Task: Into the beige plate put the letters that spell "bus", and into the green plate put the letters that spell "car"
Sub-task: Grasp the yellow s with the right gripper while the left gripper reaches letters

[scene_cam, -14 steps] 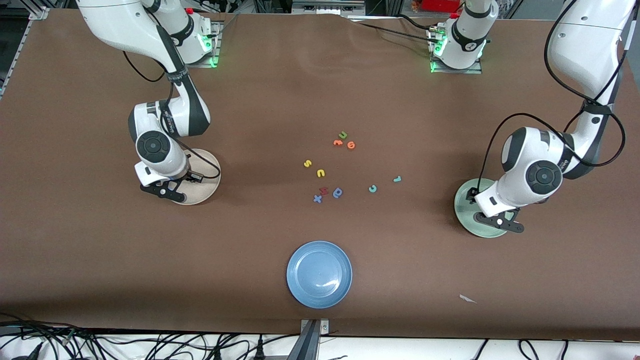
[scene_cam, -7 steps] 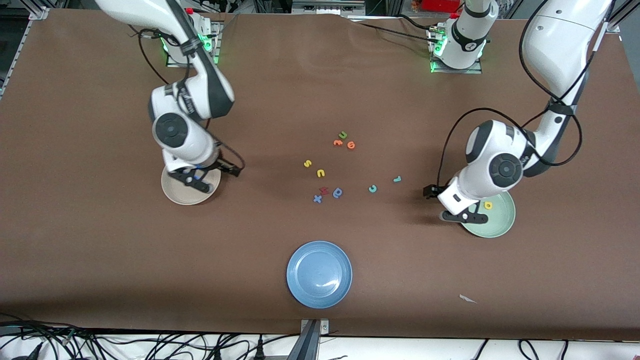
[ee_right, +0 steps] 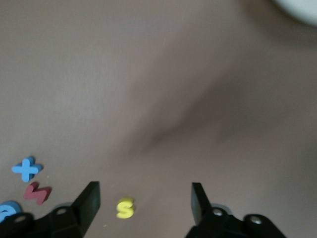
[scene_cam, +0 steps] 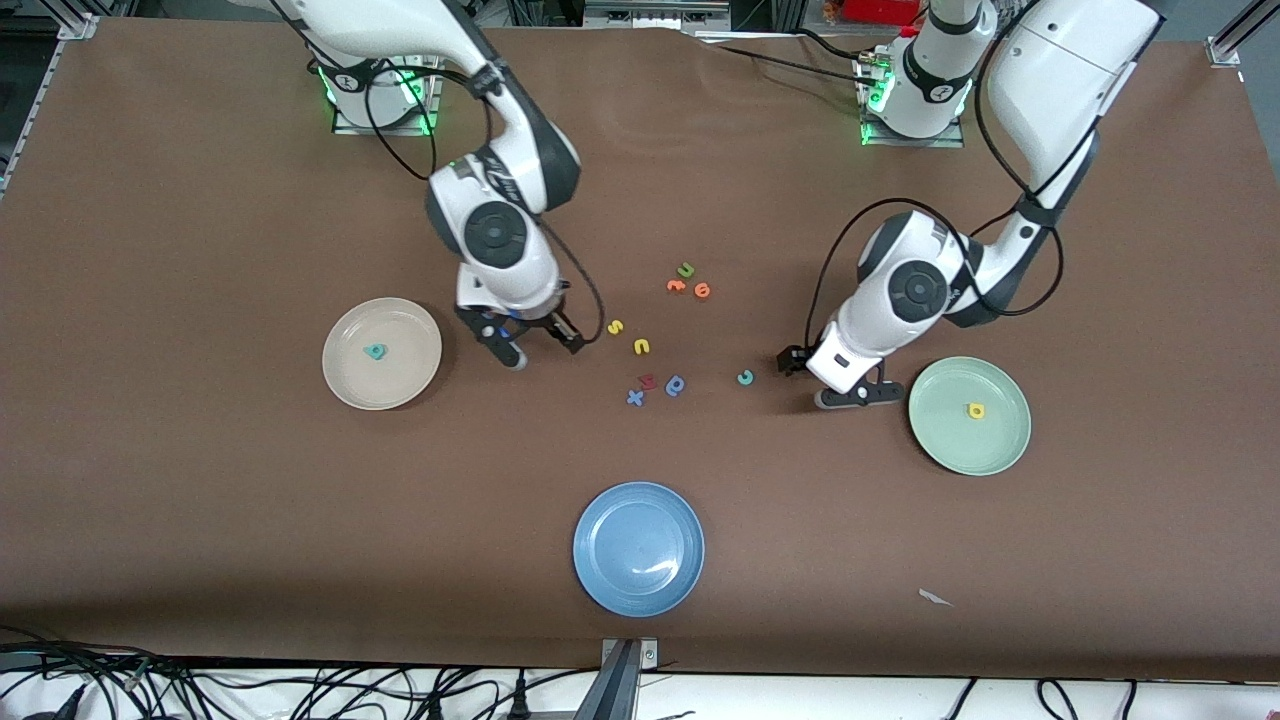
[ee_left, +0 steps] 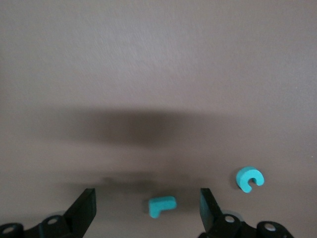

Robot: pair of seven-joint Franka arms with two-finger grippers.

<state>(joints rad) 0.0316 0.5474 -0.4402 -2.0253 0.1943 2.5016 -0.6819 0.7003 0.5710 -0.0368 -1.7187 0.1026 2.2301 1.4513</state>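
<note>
letter cluster (scene_cam: 655,340): bare table toward front camera up to blue plate (scene_cam: 639,548) | right gripper (scene_cam: 535,345) crowds one end | left gripper (scene_cam: 835,380) the other

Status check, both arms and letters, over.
Left gripper open over teal r. Right gripper open over yellow s. Nothing blocking.

A round blue plate (scene_cam: 639,549) lies low in the centre of the frame on the brown table (scene_cam: 200,520). Mid-frame, a green letter (scene_cam: 686,269) sits above two orange letters (scene_cam: 689,288); lower, a blue cross (scene_cam: 635,398), a red letter (scene_cam: 647,381) and a blue rounded letter (scene_cam: 676,385) cluster together. A small white scrap (scene_cam: 935,598) lies at the lower right of the frame.
</note>
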